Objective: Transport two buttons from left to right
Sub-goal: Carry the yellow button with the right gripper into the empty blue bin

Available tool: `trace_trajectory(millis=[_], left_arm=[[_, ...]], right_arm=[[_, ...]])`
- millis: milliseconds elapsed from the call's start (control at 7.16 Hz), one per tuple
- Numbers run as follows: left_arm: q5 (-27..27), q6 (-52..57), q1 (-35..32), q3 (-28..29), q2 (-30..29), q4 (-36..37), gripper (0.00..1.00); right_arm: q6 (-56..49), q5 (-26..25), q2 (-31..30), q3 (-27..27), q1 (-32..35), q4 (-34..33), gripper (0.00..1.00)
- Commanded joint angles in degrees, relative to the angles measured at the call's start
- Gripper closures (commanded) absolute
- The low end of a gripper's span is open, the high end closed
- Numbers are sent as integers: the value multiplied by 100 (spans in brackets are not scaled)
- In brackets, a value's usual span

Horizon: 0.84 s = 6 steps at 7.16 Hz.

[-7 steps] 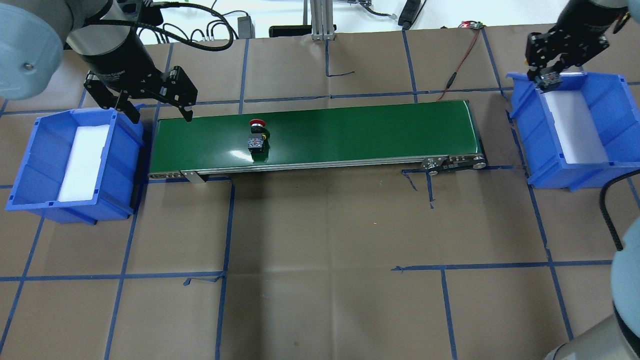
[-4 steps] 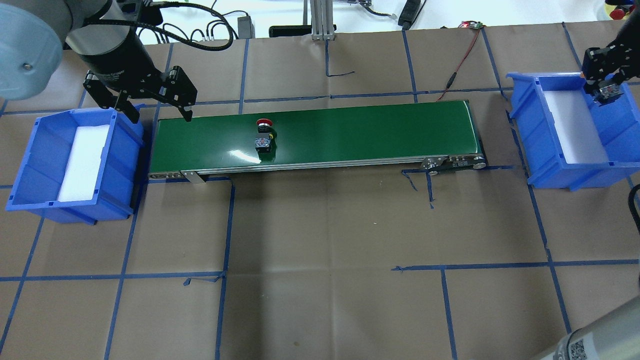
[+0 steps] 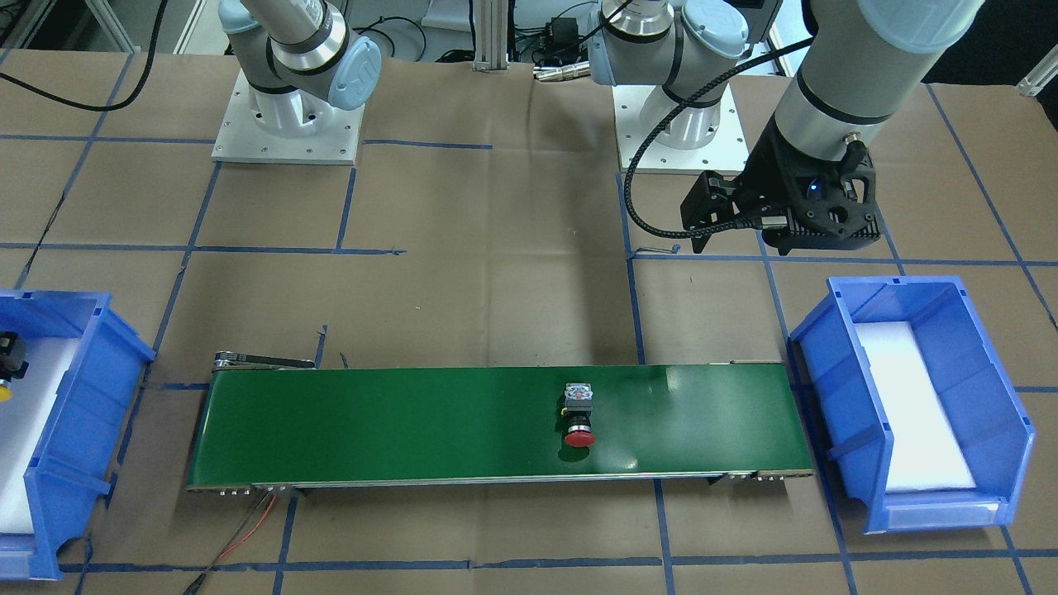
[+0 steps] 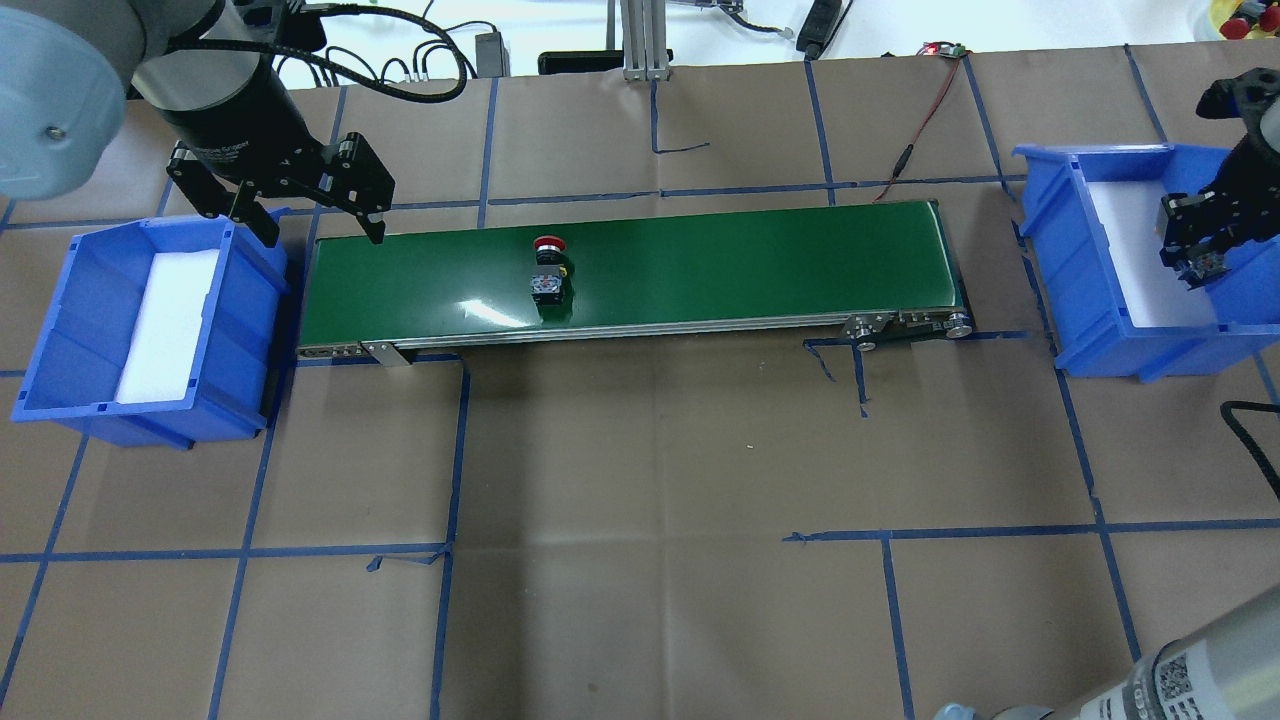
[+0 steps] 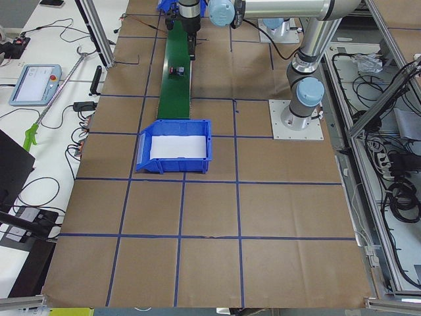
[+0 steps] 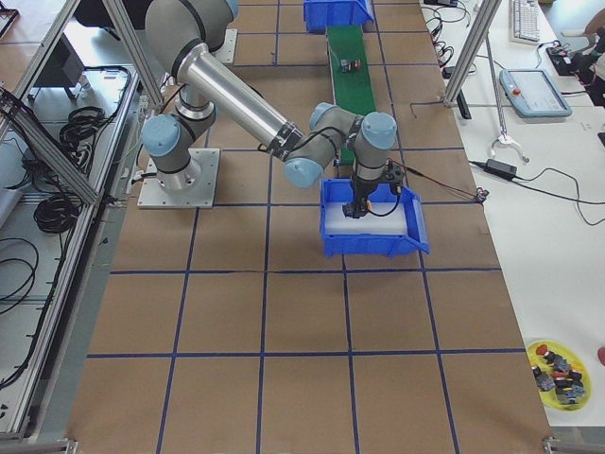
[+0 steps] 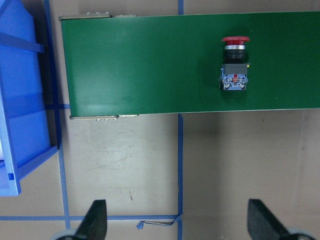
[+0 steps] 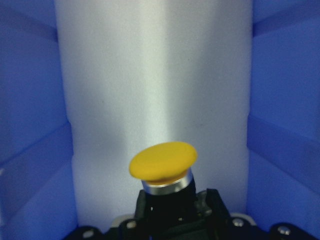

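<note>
- Yellow first: caught the yellow-capped button [image 8: 162,162] clamped by its black body between the fingers of the right gripper [image 4: 1203,262], cap out over the white foam [image 8: 150,75] lining the right blue bin [image 4: 1050,250].
- Hung between that bin's two long walls, with blue on either side in the wrist view; could not tell whether touching the foam.
- Left the red-capped button [image 4: 547,268] lying on its side on the green conveyor belt [image 4: 750,260], left of the belt's middle, cap toward the far edge, block body toward the near edge, clear of both.
- Showed a long run of green between that button and the belt's right end, then a strip of brown paper before the right bin's wall.
- Held the left gripper [image 4: 324,238] raised near the belt's left end and just beside the left blue bin [image 4: 60,330], fingers spread wide, gripping nothing.
- Spread a broad brown-paper table [image 4: 650,500], gridded in blue tape, on the robot's side of the belt.
</note>
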Motion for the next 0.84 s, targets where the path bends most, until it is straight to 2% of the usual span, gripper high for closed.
trace_trajectory(millis=[0, 419, 559, 699], left_arm=[[0, 0, 0, -2, 0, -3, 0], [-9, -9, 0, -2, 0, -3, 0], [-9, -9, 0, -2, 0, 6, 0], [-9, -9, 0, -2, -8, 6, 0]], right_arm=[[-57, 10, 258, 202, -58, -145, 94], [23, 10, 312, 351, -49, -173, 94], [14, 10, 303, 378, -49, -173, 90], [23, 36, 303, 343, -23, -181, 44]])
